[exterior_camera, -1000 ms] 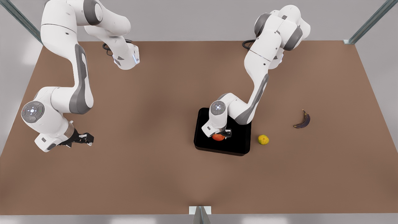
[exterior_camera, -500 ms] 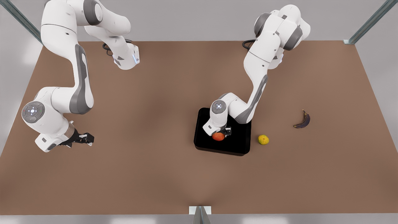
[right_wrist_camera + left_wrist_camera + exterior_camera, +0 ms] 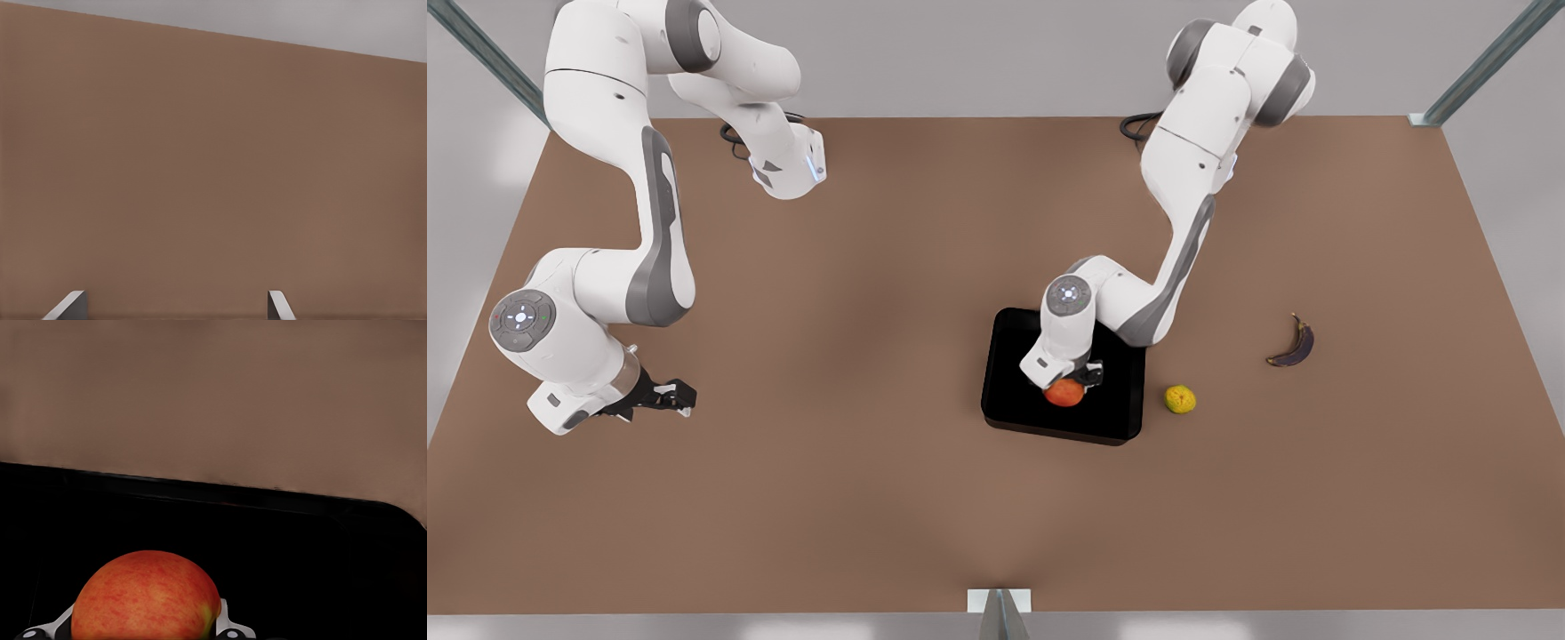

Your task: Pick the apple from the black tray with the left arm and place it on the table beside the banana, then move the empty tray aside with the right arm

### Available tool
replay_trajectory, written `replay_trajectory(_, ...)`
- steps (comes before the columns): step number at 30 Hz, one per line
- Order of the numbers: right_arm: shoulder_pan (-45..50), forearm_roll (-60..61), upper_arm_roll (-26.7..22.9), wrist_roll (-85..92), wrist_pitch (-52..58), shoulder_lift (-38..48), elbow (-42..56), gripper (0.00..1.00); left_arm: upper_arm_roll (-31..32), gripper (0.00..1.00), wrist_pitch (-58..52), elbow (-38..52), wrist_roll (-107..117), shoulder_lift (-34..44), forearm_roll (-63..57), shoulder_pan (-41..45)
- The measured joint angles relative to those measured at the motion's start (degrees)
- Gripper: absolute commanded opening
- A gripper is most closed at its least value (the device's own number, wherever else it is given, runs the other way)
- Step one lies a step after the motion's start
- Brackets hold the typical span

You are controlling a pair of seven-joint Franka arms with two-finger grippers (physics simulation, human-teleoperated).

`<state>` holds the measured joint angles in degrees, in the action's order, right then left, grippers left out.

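The red-orange apple [image 3: 1064,392] sits between the fingers of my left gripper [image 3: 1077,380], which is shut on it over the black tray [image 3: 1112,416]. In the left wrist view the apple [image 3: 143,597] is close up between the fingers [image 3: 228,625], with the tray's rim [image 3: 267,499] and the brown table [image 3: 213,387] beyond. The blackish banana [image 3: 1292,344] lies on the table [image 3: 854,498] toward the front view's right. My right gripper [image 3: 679,395] waits open near the table's edge on the front view's left, nothing between its fingertips [image 3: 279,303].
A bumpy yellow-green fruit [image 3: 1180,399] lies on the table just off the tray's side, between tray and banana. Metal frame posts stand at the table's corners and a bracket [image 3: 999,604] at its near edge.
The left gripper has carried the apple a short way toward the front view's right over the tray, and its arm's upper joints have swung the same way. The right arm has not moved.
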<state>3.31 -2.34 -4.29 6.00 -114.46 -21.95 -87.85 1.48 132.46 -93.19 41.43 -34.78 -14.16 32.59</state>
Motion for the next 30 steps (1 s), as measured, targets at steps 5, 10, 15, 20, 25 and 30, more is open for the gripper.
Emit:
replay_trajectory(5, 9.3, -0.1, 1.1, -2.0, 4.3, 0.3, 8.8, 1.00, -0.1, 0.81, -12.9, 0.1, -5.1, 9.1, 1.5, -12.6)
replay_trajectory(10, 26.9, 0.0, 1.6, -12.0, 11.4, -0.2, 14.5, 1.00, -0.3, 0.81, -18.5, -2.1, -15.7, 9.1, 1.9, -28.2)
replay_trajectory(15, 33.9, 2.8, 3.0, -23.2, 16.6, -0.8, 14.5, 1.00, -0.3, 0.81, -13.4, -3.1, -24.9, 1.3, 2.4, -32.0)
replay_trajectory(20, 37.3, 8.6, 3.6, -38.2, 12.4, -2.2, 8.1, 1.00, -0.3, 1.00, -8.1, -0.8, -31.8, -3.0, 3.8, -32.3)
replay_trajectory(25, 38.3, 1.5, 6.8, -52.2, -3.0, 3.6, -10.9, 1.00, -0.3, 1.00, -5.3, -0.8, -36.9, -2.9, 4.1, -32.2)
replay_trajectory(30, 38.1, -6.6, 9.4, -63.4, -14.0, -1.3, -11.8, 1.00, -0.5, 1.00, -15.2, 8.8, -39.9, 10.3, 12.2, -34.3)
